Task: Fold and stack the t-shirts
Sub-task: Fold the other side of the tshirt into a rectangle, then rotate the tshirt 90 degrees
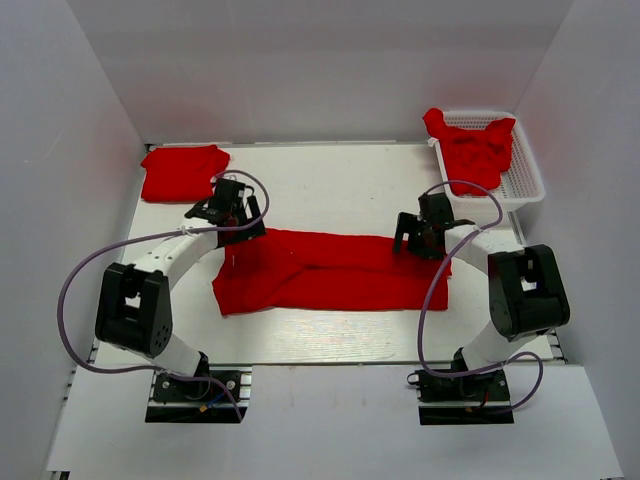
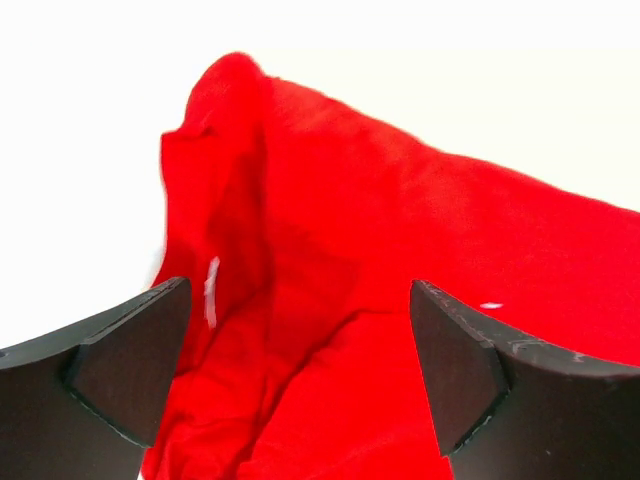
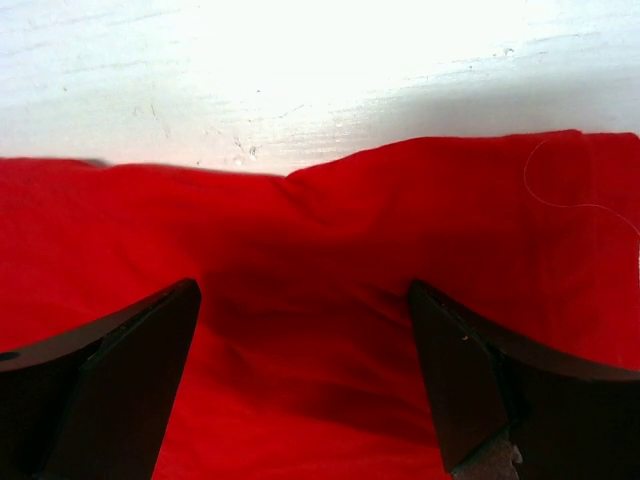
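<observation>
A red t-shirt (image 1: 330, 272) lies folded into a long band across the middle of the table. My left gripper (image 1: 240, 222) hovers over its left end, jaws open and empty, with red cloth (image 2: 330, 300) below them. My right gripper (image 1: 412, 238) hovers over its right end, open and empty, above the shirt's far edge (image 3: 330, 260). A folded red t-shirt (image 1: 183, 171) lies at the far left. More red t-shirts (image 1: 472, 148) are heaped in the basket.
A white mesh basket (image 1: 525, 180) stands at the far right corner. White walls close in the table on three sides. Purple cables loop from both arms.
</observation>
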`<action>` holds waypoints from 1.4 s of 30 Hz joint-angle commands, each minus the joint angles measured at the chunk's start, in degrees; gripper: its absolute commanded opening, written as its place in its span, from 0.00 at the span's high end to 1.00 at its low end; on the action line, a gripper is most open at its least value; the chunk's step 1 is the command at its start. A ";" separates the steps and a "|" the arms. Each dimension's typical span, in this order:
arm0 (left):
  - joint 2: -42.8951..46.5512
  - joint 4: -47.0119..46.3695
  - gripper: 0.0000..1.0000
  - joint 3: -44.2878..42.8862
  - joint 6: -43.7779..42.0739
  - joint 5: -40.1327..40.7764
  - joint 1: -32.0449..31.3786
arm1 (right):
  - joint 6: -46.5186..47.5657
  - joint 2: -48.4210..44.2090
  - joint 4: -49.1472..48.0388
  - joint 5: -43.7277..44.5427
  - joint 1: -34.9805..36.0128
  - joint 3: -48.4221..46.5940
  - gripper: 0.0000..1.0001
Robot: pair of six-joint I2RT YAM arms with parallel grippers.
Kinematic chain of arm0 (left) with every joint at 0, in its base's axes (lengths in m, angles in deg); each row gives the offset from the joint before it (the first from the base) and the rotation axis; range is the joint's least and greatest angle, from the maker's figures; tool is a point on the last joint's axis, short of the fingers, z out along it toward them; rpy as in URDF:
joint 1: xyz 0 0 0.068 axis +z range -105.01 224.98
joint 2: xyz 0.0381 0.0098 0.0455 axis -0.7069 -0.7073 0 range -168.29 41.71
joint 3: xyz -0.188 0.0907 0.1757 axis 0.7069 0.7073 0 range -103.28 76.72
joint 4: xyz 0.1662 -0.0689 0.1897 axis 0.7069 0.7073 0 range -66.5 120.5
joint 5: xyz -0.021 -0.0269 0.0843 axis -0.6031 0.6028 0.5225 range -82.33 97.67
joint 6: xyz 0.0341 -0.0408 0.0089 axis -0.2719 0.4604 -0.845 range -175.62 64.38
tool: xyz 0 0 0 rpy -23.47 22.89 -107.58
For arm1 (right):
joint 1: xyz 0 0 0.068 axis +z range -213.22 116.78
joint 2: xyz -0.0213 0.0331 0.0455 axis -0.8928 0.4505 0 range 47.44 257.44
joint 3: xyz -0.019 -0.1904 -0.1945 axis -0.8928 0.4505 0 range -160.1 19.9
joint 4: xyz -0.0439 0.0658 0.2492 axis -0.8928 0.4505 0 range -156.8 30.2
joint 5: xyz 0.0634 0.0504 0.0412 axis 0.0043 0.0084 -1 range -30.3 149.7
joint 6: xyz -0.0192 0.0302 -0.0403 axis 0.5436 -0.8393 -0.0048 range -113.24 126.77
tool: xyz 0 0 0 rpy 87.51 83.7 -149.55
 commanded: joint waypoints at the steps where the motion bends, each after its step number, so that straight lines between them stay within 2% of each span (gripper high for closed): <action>1: 2.63 -3.65 0.00 -2.13 -3.75 -5.97 -1.13 | -1.96 0.85 -3.02 0.56 -0.13 0.71 0.10; 6: -0.98 -7.43 0.00 -0.12 -4.46 -14.32 -2.54 | -3.63 1.56 -3.37 2.31 -0.13 1.15 0.10; 9: -2.64 -9.46 0.00 2.61 -3.06 -15.74 -3.76 | -4.34 1.47 -3.37 3.19 -0.05 1.32 0.10; 15: -7.04 -9.99 0.00 4.46 -1.29 -12.68 -3.77 | -4.69 1.12 -2.58 3.46 -0.13 2.11 0.10; 18: -11.96 -7.18 0.00 2.54 0.02 -8.73 -3.77 | -4.60 0.42 -2.14 4.07 -0.13 3.08 0.10; 22: -19.86 -6.56 0.00 -2.73 0.55 -7.32 -2.62 | -3.46 -0.46 0.66 3.89 0.48 3.79 0.10; 24: -26.80 -5.33 0.00 -9.75 0.03 -5.47 -2.62 | -3.46 -0.90 1.80 2.67 0.74 5.62 0.10; 27: -36.37 0.02 0.00 -25.28 -1.81 -5.47 -2.62 | -3.90 -4.41 2.95 0.56 1.53 7.56 0.10; 28: -42.84 1.34 0.00 -34.21 -3.21 -7.21 -2.62 | -4.07 -5.64 2.95 -0.23 1.97 9.91 0.10; 30: -49.20 2.93 0.00 -43.21 -5.06 -9.32 -3.76 | -2.94 -7.75 2.95 -4.77 3.03 12.21 0.10; 31: -52.45 4.15 0.00 -53.70 -5.07 -13.08 -3.77 | -2.58 -8.72 3.13 -6.03 3.81 13.44 0.10; 32: -59.27 5.65 0.00 -59.38 -6.20 -15.98 -3.77 | -1.88 -9.34 3.30 -8.47 4.87 13.98 0.10; 34: -64.59 6.11 0.00 -71.75 -6.21 -22.74 -4.38 | -0.13 -9.52 3.83 -12.00 7.49 15.38 0.10; 36: -68.29 -0.79 0.00 -74.89 -5.43 -26.19 -4.90 | 3.39 -8.90 4.80 -17.27 9.26 15.30 0.10; 39: -68.84 -11.42 0.00 -75.43 -3.66 -33.13 -6.13 | 8.05 -8.11 4.98 -21.14 14.45 14.69 0.10; 40: -69.44 -13.30 0.00 -76.12 -2.88 -35.59 -6.66 | 8.40 -7.50 4.63 -23.42 16.72 14.16 0.10; 42: -71.29 -14.81 0.00 -79.62 -1.57 -35.61 -7.89 | 10.94 -5.06 4.36 -25.01 21.73 10.74 0.10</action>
